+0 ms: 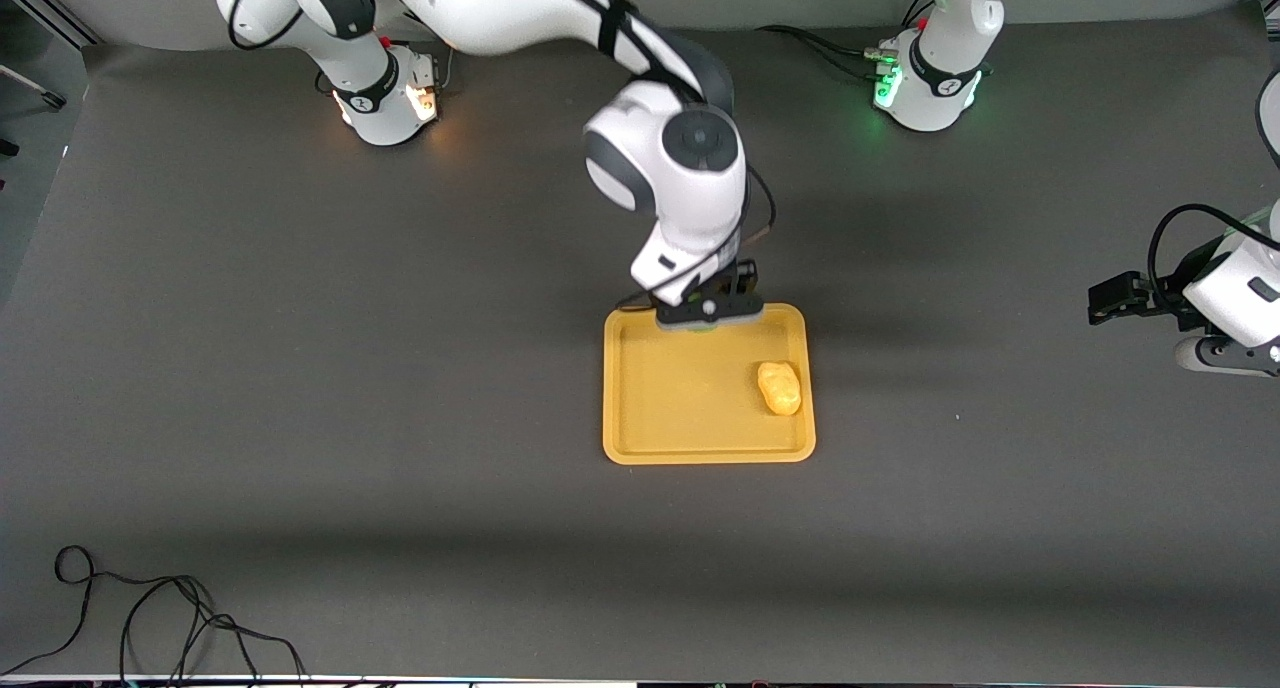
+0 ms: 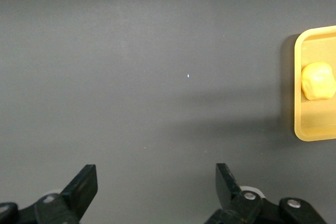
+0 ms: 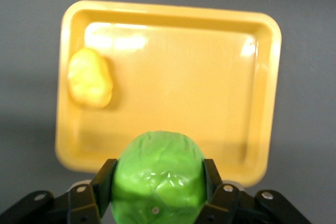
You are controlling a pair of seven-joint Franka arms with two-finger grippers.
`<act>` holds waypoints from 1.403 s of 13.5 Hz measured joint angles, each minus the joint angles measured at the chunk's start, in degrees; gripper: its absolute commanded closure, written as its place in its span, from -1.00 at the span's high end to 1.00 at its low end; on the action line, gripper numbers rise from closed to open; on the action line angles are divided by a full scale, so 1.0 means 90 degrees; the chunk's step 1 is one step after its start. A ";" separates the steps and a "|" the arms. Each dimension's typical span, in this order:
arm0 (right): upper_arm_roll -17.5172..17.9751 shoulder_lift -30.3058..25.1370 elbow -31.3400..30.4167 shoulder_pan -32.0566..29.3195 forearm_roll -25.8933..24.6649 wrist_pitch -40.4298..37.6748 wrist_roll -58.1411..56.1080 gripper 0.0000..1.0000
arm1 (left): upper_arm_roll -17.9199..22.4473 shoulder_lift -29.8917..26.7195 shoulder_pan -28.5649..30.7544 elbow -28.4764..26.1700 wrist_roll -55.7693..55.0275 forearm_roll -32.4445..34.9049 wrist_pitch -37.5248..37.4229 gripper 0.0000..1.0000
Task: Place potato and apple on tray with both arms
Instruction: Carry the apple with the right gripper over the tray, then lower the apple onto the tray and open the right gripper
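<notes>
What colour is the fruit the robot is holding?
Bright green apple, clearest in the right wrist view.

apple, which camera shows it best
The right wrist view: the apple fills the foreground, clamped in the right gripper above the tray rim. The front view shows only a green sliver; the left wrist view shows none.

I see a dark grey table under even light, a loose black cable on its camera-side edge.
</notes>
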 measured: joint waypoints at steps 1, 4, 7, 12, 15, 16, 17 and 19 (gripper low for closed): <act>-0.0002 0.0229 0.0002 -0.0047 -0.0051 0.0276 0.0000 -0.24 | -0.0007 0.0023 -0.0001 0.0002 0.0000 0.0000 -0.0002 0.99; -0.0013 0.0738 0.0008 -0.0108 -0.0081 0.0873 0.0000 -0.24 | -0.0006 0.0062 0.0002 0.0012 0.0001 0.0003 -0.0002 0.99; -0.0020 0.1074 0.0015 -0.0109 -0.0084 0.1277 0.0000 -0.24 | -0.0004 0.0080 0.0005 0.0015 0.0002 0.0003 -0.0003 0.99; -0.0161 0.1269 0.0049 -0.0140 -0.0092 0.1594 0.0014 0.98 | -0.0004 0.0089 0.0005 0.0015 0.0002 0.0003 -0.0003 0.99; -0.0177 0.1264 0.0129 -0.0203 -0.0093 0.1585 0.0198 0.99 | -0.0004 0.0089 0.0005 0.0016 0.0002 0.0003 -0.0003 0.99; -0.0183 0.1226 0.0229 -0.0206 -0.0093 0.1447 0.0229 0.99 | -0.0004 0.0089 0.0005 0.0017 0.0002 0.0003 -0.0003 0.99; -0.0186 0.1122 0.0339 -0.0206 -0.0093 0.1136 0.0259 0.99 | -0.0004 0.0090 0.0005 0.0017 0.0002 0.0003 -0.0003 0.99; -0.0193 0.0664 0.0526 -0.0208 -0.0093 0.0298 0.0295 1.00 | -0.0004 0.0092 0.0005 0.0021 0.0002 0.0003 -0.0003 0.99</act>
